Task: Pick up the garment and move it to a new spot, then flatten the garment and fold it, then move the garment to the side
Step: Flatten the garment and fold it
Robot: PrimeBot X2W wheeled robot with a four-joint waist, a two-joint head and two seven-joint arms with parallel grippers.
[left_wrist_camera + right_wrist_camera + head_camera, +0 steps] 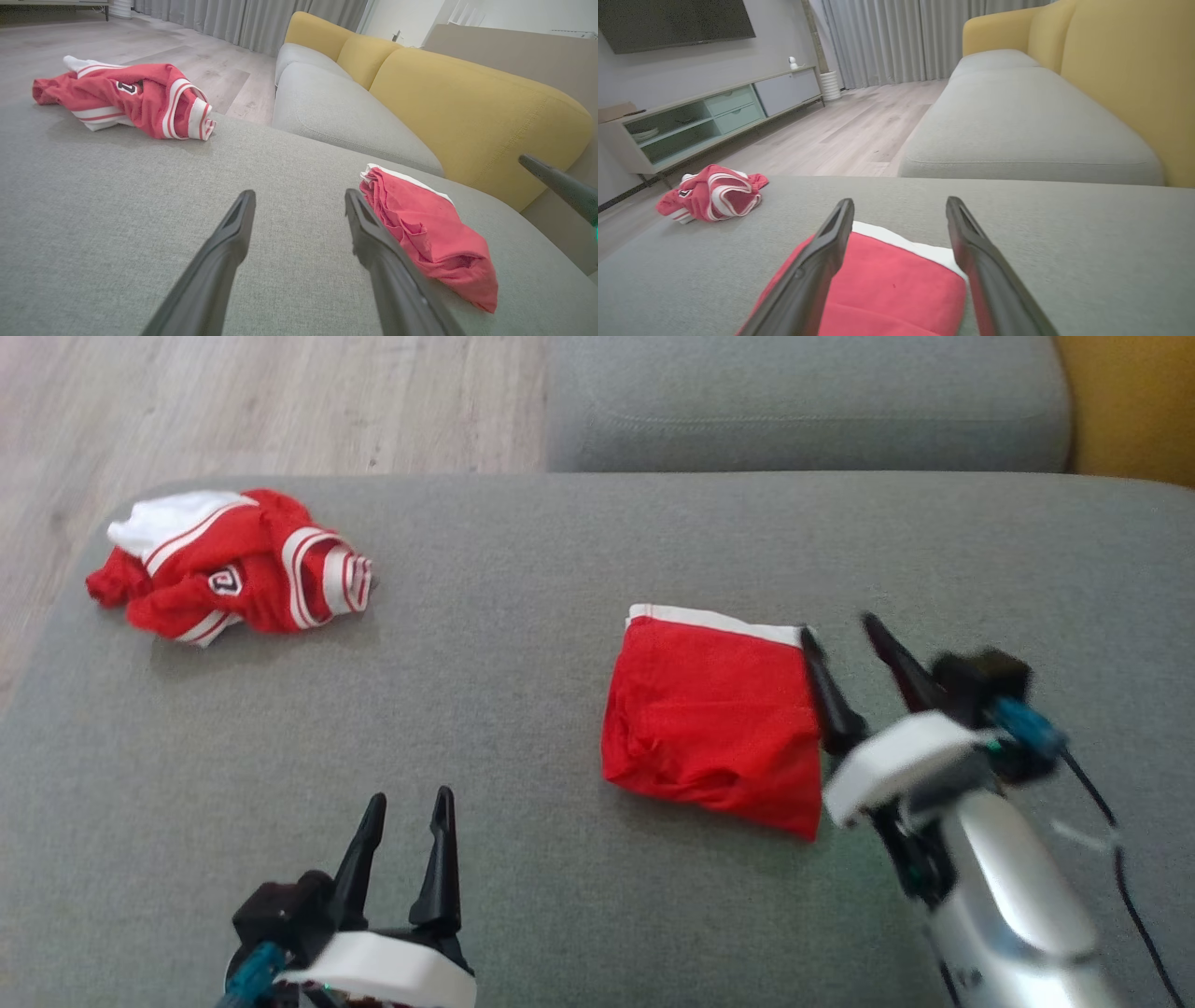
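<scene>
The garment [709,728] is a red piece with a white band along its far edge, lying folded into a rough square on the grey sofa seat [523,709]. My right gripper [838,627] stands open at its right edge, one finger over the white-banded corner, nothing between the fingers. In the right wrist view the garment [887,289] lies under and between the spread fingers of my right gripper [900,200]. My left gripper [410,795] is open near the seat's front, well left of the garment [430,233]; its view shows my left gripper [300,193] above bare fabric.
A crumpled red and white jersey [233,569] lies at the seat's far left corner. A second grey cushion [803,401] lies beyond, with a yellow backrest [467,102] on the right. Wooden floor [233,401] borders the seat's left and far edges.
</scene>
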